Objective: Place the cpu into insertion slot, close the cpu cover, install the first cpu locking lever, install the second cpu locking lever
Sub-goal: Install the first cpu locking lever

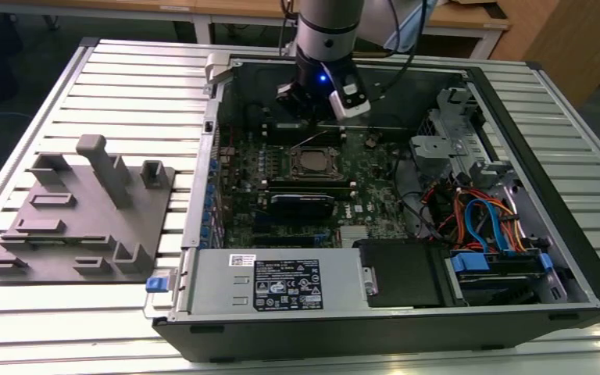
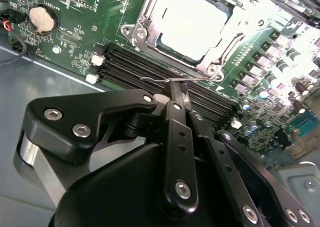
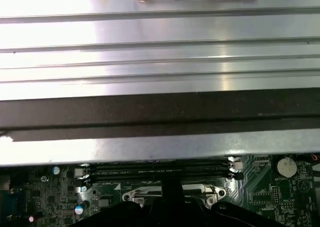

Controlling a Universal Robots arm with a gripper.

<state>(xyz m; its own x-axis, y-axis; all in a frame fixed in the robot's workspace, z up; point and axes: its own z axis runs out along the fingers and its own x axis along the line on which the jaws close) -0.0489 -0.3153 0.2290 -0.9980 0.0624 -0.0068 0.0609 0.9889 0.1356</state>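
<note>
The claw (image 2: 175,94) is pinched narrow on a thin wire locking lever (image 2: 165,79) just beside the socket, over the black memory slots (image 2: 150,62). Beyond it the cpu (image 2: 192,19) lies in its socket with the cpu cover (image 2: 145,17) closed around it (pale top showing through the window). The open computer case (image 1: 550,117) rests on the slatted bench (image 1: 123,86).

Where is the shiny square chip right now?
The cpu sits in its socket on the green motherboard, framed by the cpu cover, beside the black memory slots, just beyond the tool.
</note>
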